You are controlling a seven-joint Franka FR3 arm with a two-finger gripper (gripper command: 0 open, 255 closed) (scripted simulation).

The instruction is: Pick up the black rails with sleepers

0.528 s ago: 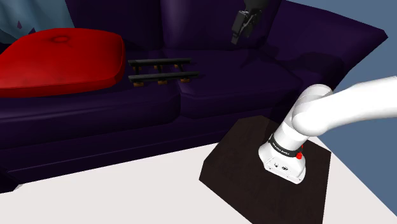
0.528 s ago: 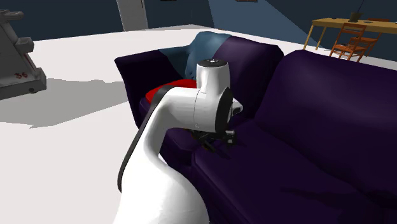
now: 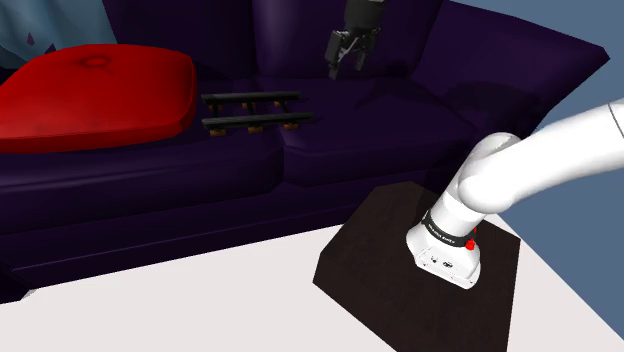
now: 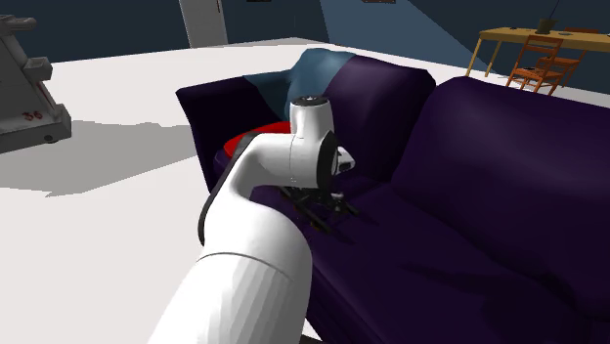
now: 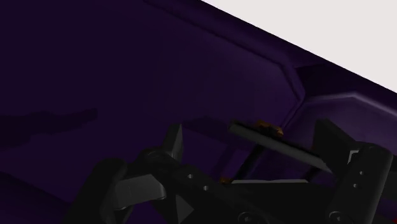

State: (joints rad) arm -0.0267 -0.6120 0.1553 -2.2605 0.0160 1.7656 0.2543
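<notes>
The gripper [image 3: 345, 66] hung over the sofa [image 3: 420, 115], fingers [image 5: 170, 145] apart and empty. The rails [image 3: 255, 110] lay on the seat ahead of and below it, well apart from it (one end was cut off behind a finger in the wrist view). The arm hid most of the hand in the second exterior view.

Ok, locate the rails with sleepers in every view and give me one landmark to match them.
Shoulder view: rails with sleepers lie on the sofa seat, just right of the red cushion.
Second exterior view: cannot tell; black shapes under the arm may include them.
Wrist view: ahead of the open gripper, between its fingers, untouched.
Landmark: the red cushion in both exterior views; the purple sofa in all.
</notes>
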